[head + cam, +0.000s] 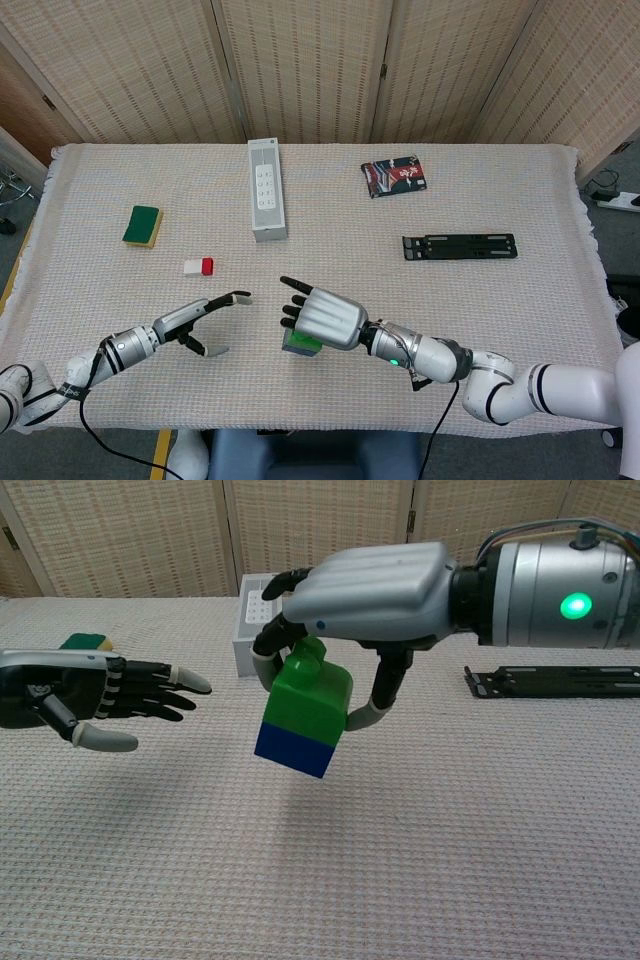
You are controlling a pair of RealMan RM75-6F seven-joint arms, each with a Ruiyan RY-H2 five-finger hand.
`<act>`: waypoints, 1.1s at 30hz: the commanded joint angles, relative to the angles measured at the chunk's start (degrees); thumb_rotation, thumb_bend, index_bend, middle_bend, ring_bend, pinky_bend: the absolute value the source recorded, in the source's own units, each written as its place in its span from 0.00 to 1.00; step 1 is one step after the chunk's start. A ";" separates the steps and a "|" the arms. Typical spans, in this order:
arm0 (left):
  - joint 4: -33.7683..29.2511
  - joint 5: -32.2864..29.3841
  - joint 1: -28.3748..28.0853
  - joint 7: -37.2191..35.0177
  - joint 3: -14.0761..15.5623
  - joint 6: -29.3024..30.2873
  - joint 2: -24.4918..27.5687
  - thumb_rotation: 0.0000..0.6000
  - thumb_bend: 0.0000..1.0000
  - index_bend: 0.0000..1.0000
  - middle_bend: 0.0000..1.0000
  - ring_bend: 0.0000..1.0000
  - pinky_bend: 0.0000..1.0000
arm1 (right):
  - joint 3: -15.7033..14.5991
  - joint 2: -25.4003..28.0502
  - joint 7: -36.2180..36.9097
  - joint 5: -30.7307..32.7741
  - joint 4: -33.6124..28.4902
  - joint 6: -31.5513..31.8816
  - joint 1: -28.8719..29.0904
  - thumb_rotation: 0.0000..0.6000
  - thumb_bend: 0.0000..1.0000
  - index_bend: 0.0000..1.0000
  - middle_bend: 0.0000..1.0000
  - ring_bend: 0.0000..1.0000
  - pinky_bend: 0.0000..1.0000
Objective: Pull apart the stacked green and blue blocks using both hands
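1. Right hand (365, 575) reaches in from the right side, palm down, back of the hand up; its forearm lies low over the table (520, 300) near the front edge.
2. Its fingers curl down around the green block (312, 698) — thumb on one side, the others on the opposite side — so the stack is held clear of the cloth, with a shadow visible beneath it in the chest view.
3. Blue block (293, 750) sits under the green one, the two still joined. The stack's long axis runs top to bottom but tilted: the green stud points up toward the palm and the blue base swings down toward the left.
4. In the head view the stack (300, 344) shows only as a green patch under the right hand, near the middle of the front edge.
5. Left hand (95, 692) comes in from the left, fingers extended and spread, pointing at the stack, thumb below — it holds nothing and is near the stack but apart from it.
6. Elsewhere on the table: a green-and-yellow sponge (143, 225) toward the left edge, a small red-and-white piece (198, 266), a white power strip (266, 190), a dark packet (394, 175) near the back edge, a black bracket (459, 246) on the right.
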 commanded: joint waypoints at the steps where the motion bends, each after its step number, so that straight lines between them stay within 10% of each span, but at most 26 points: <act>1: 1.71 0.63 -0.97 -2.39 1.47 1.17 -1.42 1.00 0.37 0.14 0.00 0.00 0.00 | 0.18 -0.22 0.32 0.44 -0.16 -0.16 0.04 1.00 0.29 1.00 0.39 0.34 0.00; 33: 8.98 0.86 -6.98 -15.34 6.86 5.04 -10.14 1.00 0.36 0.15 0.00 0.00 0.00 | 0.90 -5.98 1.56 1.60 3.49 -0.23 1.12 1.00 0.29 1.00 0.39 0.35 0.00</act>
